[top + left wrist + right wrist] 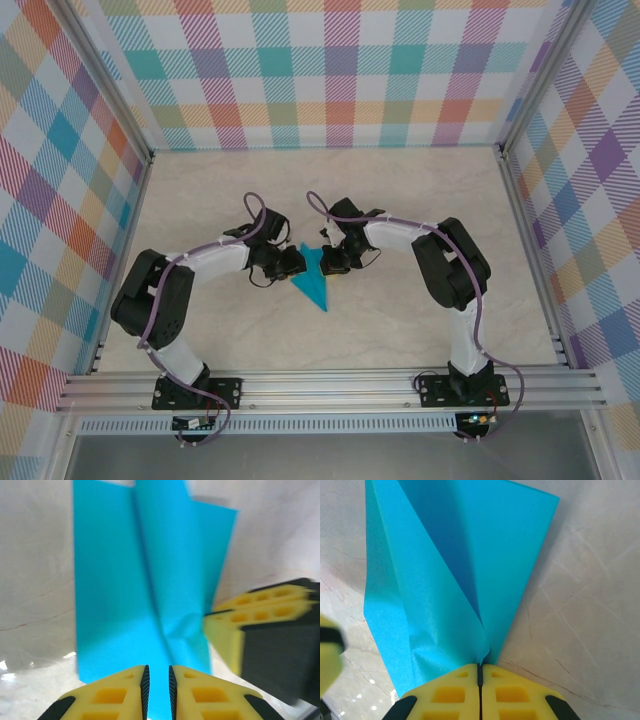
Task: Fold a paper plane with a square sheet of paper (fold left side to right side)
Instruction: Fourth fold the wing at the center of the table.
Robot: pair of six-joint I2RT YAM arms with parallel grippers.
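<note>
**Plaid-walled cell, two grippers meeting over one folded sheet**

Plaid walls [340, 70] enclosed a pale marbled table [420, 200] on three sides. One paper plane [318, 285], teal and only partly folded, lay near the middle of the table, well apart from every edge. Its long axis ran from far to near: the broad end faced the far edge and the point faced the near edge, leaning slightly toward the right.

Two arms reached in, one from each side, and their grippers met at the broad end. The left gripper [293, 263] sat on the paper's left side. Its yellow pads [131, 687] stood narrowly parted, with teal showing through the slit (whether either pad touched the sheet could not be told). The right gripper [330, 266] sat just beside it on the right side, its fingers [455, 692] pressed together on the raised centre crease where the paper ran into their seam.

The right gripper was nearer the sheet than the left. The paper extended straight ahead of each gripper's fingertips, and its creases ran roughly in line with the fingers.

Judged from the task, the fold would hinge on the long centre crease. The left flap lay on the left gripper's side, so that arm seemed placed to carry it across while the right one anchored the crease.

Count: one sheet, two arms, two grippers.
</note>
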